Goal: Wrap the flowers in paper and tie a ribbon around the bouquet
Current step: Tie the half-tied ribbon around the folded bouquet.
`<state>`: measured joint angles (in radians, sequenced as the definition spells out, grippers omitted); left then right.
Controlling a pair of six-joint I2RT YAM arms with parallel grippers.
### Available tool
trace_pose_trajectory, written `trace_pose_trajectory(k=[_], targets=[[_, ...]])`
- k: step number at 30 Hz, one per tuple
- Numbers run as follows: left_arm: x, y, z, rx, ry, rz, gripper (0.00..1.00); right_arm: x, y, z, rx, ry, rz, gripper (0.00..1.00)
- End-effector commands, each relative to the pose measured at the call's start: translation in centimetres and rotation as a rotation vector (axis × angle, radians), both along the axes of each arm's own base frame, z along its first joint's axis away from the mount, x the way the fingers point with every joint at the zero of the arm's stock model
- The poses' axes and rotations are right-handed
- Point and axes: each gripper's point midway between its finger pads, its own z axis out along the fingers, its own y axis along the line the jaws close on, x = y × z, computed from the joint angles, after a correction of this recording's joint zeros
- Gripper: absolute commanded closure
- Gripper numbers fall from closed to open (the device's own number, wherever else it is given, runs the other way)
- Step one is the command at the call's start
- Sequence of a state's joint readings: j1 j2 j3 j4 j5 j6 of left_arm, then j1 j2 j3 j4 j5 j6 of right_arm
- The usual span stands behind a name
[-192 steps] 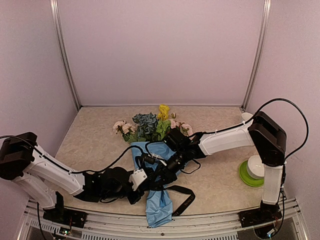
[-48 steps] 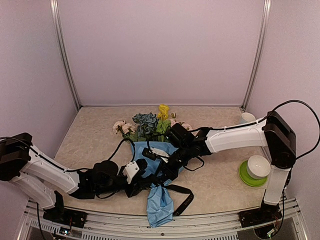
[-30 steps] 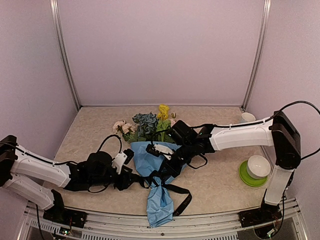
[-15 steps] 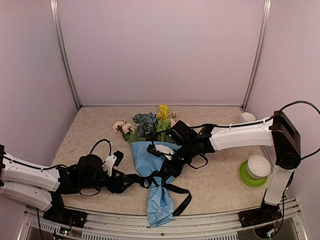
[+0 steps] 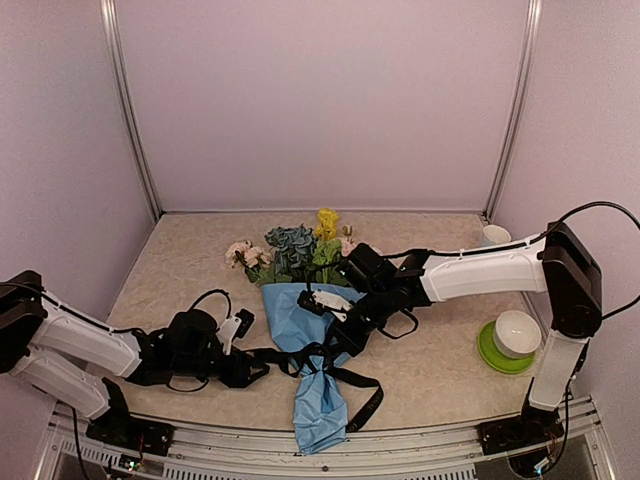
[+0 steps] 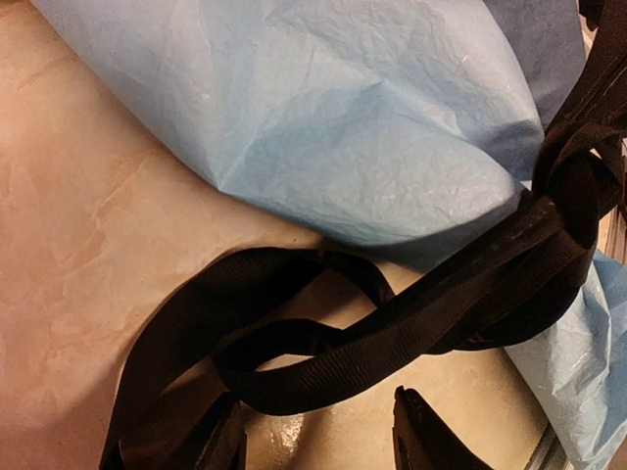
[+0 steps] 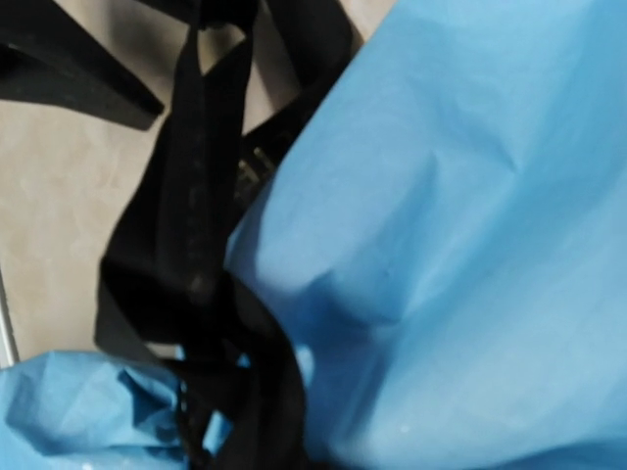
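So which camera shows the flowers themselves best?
The top view: the flowers poke out of the blue paper in full. Both wrist views show only paper and black ribbon, no blooms.

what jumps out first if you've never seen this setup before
The bouquet in the middle of the table: pink, yellow and blue-green flowers fanning out of a cone of light blue paper. A black ribbon is cinched round its narrow waist, and the left arm and right arm stretch in low towards it. A white cup on a green saucer sits off to the right.
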<state>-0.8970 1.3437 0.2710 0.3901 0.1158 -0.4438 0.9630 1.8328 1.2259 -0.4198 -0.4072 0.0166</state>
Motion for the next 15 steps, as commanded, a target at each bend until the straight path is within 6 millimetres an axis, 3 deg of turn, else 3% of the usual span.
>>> trace_pose_trajectory(k=[1,7,9,15], targets=[[0.8,-1.0,0.5,0.000,-0.041,-0.039,0.50,0.2,-0.1,1.7,0.044,-0.018,-0.001,1.00],[1.4,-1.9,0.9,0.007,-0.085,-0.068,0.49,0.2,0.0,1.7,0.049,-0.013,0.002,1.00],[2.0,-1.5,1.0,0.027,-0.114,-0.047,0.44,0.2,0.0,1.6,0.048,-0.009,0.001,1.00],[3.7,-0.2,1.1,0.113,-0.199,0.013,0.44,0.0,0.2,1.6,0.058,0.001,0.010,1.00]])
